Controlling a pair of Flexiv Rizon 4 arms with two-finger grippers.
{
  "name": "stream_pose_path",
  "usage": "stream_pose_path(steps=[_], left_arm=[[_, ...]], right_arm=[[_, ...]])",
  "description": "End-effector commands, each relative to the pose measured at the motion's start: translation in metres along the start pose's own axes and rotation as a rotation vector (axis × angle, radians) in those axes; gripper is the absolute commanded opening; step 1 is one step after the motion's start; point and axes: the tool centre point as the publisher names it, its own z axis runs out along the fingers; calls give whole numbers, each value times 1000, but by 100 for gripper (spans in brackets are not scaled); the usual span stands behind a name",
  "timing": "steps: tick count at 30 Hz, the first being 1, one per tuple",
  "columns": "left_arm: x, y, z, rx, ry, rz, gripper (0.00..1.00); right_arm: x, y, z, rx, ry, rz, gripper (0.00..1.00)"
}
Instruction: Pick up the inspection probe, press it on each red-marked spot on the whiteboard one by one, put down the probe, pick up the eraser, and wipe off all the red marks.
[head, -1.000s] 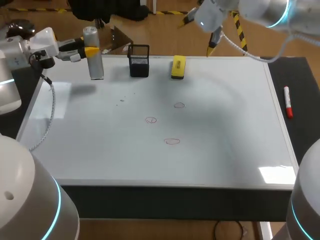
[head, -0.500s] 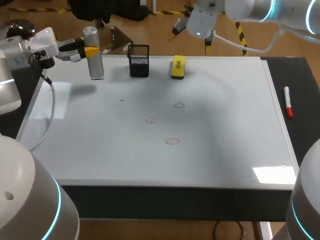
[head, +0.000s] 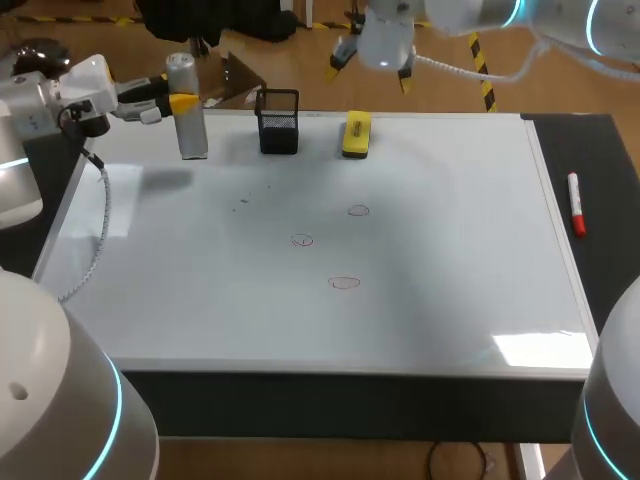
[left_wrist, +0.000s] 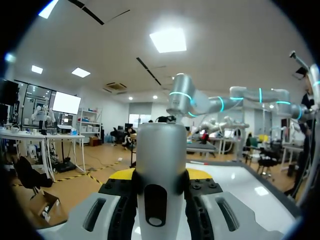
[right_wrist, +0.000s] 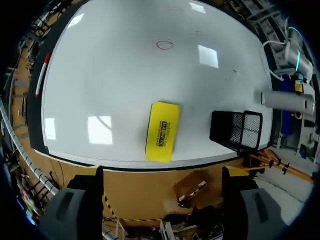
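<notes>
My right pincer (head: 372, 68) has swung leftward along the far edge over the last second and now hangs just behind the eraser (head: 356, 135), its fingers spread wide with nothing between them. In its own wrist view the yellow eraser (right_wrist: 162, 131) lies flat on the whiteboard (right_wrist: 125, 70) ahead of the fingers, beside the black mesh holder (right_wrist: 236, 131). My left pincer (head: 180, 102) has not moved: it stays clamped on the upright inspection probe (head: 188, 115) at the board's far left (whether its base touches I cannot tell). The three red marks (head: 344, 283) are unchanged mid-board; the red marker (head: 576, 203) lies off the right edge.
</notes>
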Motion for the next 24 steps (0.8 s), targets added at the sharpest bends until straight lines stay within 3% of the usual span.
stream_pose_path(steps=[1, 17, 24], left_arm=[[0, -1, 0, 1, -1, 2, 0], [0, -1, 0, 1, -1, 2, 0], [0, -1, 0, 1, -1, 2, 0]], right_arm=[[-1, 1, -9, -5, 110, 64, 100], [-1, 1, -9, -5, 110, 64, 100], [-12, 14, 26, -49, 163, 40, 100]])
